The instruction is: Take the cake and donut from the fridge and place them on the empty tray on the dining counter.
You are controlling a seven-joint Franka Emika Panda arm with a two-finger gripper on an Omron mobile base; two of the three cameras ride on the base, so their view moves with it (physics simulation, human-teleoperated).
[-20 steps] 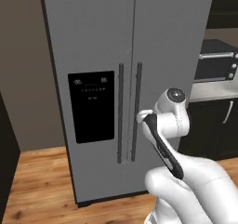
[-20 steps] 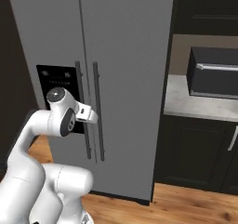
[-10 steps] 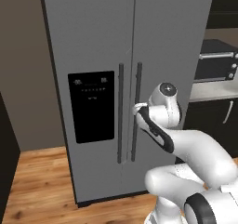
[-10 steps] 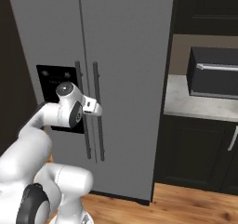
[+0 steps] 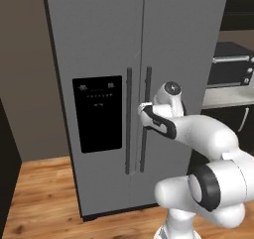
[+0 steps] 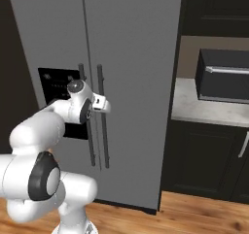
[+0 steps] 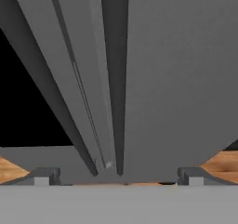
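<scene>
Your gripper [image 7: 118,175] has its jaws spread wide with nothing between them, and in the hand view the two fingertips [image 7: 42,175] sit on either side of the fridge's long vertical handles, which run up the middle of the frame. From the left base view the hand is right up against the right door handle [image 5: 147,119] of the fridge [image 5: 99,49], about midway up its length, and from the right base view it looks the same, hand parked at the pair of handles [image 6: 100,116]. So you're on the very first step as far as I can judge: getting the fridge open. Both doors look fully closed, so the cake and donut have to be inside behind them, and you can't see either yet. Next move, I'd say, is to nudge forward so one handle sits properly between the pads, close on it, then pull back along an arc around the hinge rather than straight out. I can't tell from these shots whether a finger is already touching the handle or just beside it, so check that before squeezing.
</scene>
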